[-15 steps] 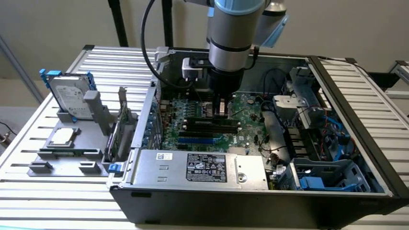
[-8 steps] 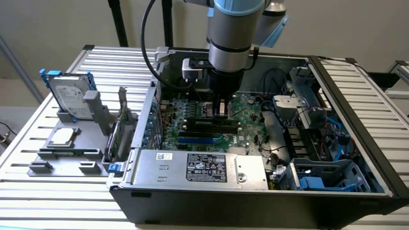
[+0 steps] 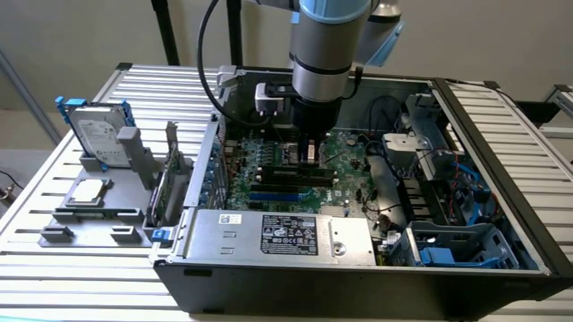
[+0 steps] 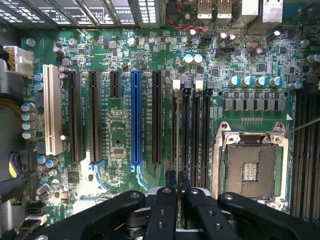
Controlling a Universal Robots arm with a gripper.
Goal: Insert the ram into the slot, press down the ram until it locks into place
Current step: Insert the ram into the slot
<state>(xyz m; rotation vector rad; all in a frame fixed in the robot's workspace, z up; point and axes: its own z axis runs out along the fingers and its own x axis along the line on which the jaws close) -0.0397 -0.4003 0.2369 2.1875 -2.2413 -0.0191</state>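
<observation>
Silver ribbed metal table (image 3: 54, 282) holds a big black computer case (image 3: 358, 282) that lies open, with its walls standing up along every edge. Near the table's edge at the exterior view's left sits a grey plastic rack (image 3: 90, 215) with a silver hard drive (image 3: 94, 137) standing in it, outside the case. A thick silver and blue robot arm (image 3: 327, 40) comes straight down into the case, with free room on all sides of it. Under it lies the large green motherboard (image 3: 240, 178). A grey power box (image 3: 211, 231) lies along the case's front wall. In the wrist view a white card slot (image 4: 51, 110), a bright blue card slot (image 4: 135, 120) and some black card slots stand side by side. Next to them run four long narrow black memory slots, close together with thin gaps. The black gripper (image 4: 177, 176) is clenched on the thin green ram (image 4: 176, 135), seen from its skinny edge. The ram lines up with the slot (image 4: 176, 86) at the edge of the four, the one nearest the card slots, with a white end clip. Whether the ram sits down in it I cannot tell.
</observation>
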